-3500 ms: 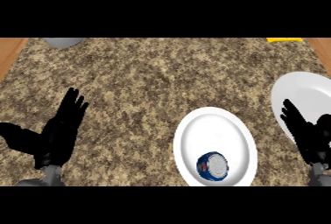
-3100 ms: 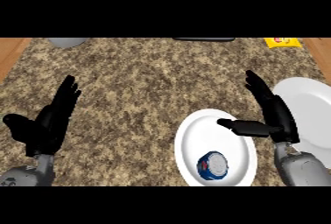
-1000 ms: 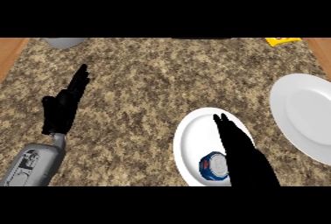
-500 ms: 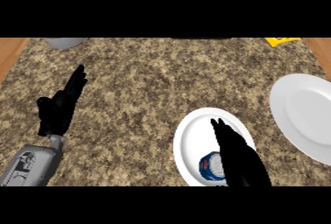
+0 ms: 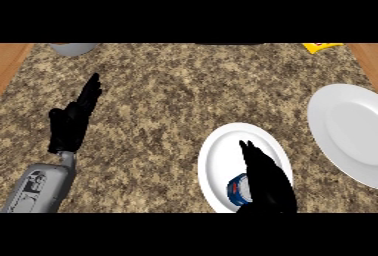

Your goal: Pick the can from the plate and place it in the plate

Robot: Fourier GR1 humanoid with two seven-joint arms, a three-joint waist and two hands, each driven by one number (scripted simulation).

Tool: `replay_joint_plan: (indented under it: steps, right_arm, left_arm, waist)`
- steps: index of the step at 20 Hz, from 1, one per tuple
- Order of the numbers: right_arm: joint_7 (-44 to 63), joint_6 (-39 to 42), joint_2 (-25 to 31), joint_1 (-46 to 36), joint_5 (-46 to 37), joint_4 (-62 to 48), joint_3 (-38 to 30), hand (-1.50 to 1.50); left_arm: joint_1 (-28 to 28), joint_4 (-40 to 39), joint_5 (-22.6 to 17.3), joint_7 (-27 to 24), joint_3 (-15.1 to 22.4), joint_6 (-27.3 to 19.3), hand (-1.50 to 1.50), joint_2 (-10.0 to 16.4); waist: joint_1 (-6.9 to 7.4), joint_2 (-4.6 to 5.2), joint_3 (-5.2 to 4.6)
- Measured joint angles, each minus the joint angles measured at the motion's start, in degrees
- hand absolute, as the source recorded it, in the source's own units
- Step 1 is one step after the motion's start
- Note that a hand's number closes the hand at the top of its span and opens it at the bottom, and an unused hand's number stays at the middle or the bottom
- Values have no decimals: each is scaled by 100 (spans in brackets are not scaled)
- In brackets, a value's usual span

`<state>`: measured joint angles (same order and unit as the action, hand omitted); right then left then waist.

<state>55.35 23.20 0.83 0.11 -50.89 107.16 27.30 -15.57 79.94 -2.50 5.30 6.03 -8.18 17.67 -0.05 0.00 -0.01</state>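
A blue and white can [image 5: 238,190] stands upright at the near end of a white plate [image 5: 224,155] in the lower middle of the head view. My right hand [image 5: 265,181] is over that plate, fingers straight and pointing away, covering the can's right part. Whether the hand touches the can is not visible. A second white plate [image 5: 345,132] with nothing on it lies at the right edge. My left hand [image 5: 72,121] rests open at the left, fingers up, above the speckled counter.
A grey round object [image 5: 74,48] sits at the far left corner and a yellow item [image 5: 322,47] at the far right corner. Wooden strips [image 5: 12,61] border the counter on both sides.
My right hand has drawn back toward me and lowered over the can's end of the near plate. The left hand has barely moved.
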Motion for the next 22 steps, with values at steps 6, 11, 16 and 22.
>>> replay_joint_plan:
  steps: [6, 11, 16, 22]
  right_arm:
    - [-320, -290, 127, 140, -207, -201, -30, 150]
    - [-371, -460, 124, 47, -465, -266, 12, 150]
    - [-1206, -583, 1051, 498, -108, -10, -820, 150]
    - [-2437, -649, 2585, 1104, 572, -373, -2578, 150]
  left_arm:
    - [200, 252, 105, 85, -177, 176, 0, -90]
    - [145, 148, 249, 22, -262, 274, 0, -258]
    - [198, 154, 322, 16, -360, 254, 0, -311]
    - [325, 189, 283, 22, -537, 146, 0, -258]
  waist:
    - [3, -5, 1]
    - [-1, -5, -1]
    - [-96, -29, 0]
    - [-441, -38, 49]
